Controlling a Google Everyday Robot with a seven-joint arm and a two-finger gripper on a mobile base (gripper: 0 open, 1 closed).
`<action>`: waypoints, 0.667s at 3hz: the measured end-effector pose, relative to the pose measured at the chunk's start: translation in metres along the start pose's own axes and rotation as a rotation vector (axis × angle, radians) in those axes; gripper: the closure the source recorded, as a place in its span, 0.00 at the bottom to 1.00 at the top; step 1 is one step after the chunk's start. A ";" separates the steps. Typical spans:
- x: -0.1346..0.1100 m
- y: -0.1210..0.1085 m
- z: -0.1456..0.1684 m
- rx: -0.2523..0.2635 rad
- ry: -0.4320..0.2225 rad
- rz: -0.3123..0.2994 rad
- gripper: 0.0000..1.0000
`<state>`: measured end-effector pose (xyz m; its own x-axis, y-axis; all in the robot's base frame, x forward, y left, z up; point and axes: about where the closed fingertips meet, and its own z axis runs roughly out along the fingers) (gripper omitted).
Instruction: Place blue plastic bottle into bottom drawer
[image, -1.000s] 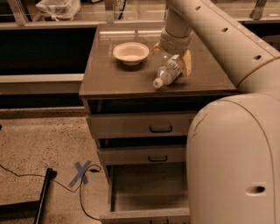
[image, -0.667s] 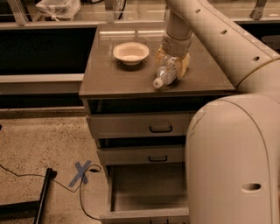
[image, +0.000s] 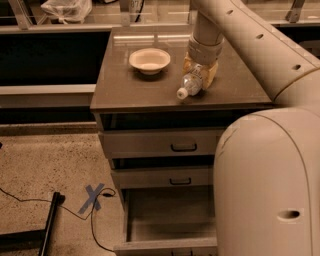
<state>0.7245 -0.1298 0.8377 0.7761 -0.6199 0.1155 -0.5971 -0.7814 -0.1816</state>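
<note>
The blue plastic bottle lies on its side on the cabinet top, with its white cap pointing toward the front edge. My gripper is down over the bottle's body, reaching from above, and covers its rear half. The bottom drawer is pulled open below the two shut upper drawers, and its tray looks empty. The large pale arm housing hides the right part of the drawers.
A shallow cream bowl stands on the cabinet top, left of the bottle. On the floor at left lie a blue tape cross, a thin cable and a dark bar. A bag sits on the back counter.
My gripper has lowered onto the bottle from just above it. The bottle has barely shifted on the cabinet top.
</note>
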 end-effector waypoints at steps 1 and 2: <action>0.011 0.022 -0.029 -0.049 0.085 0.130 1.00; 0.019 0.056 -0.064 -0.121 0.189 0.327 1.00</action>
<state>0.6926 -0.1895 0.8927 0.4968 -0.8311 0.2499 -0.8350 -0.5363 -0.1235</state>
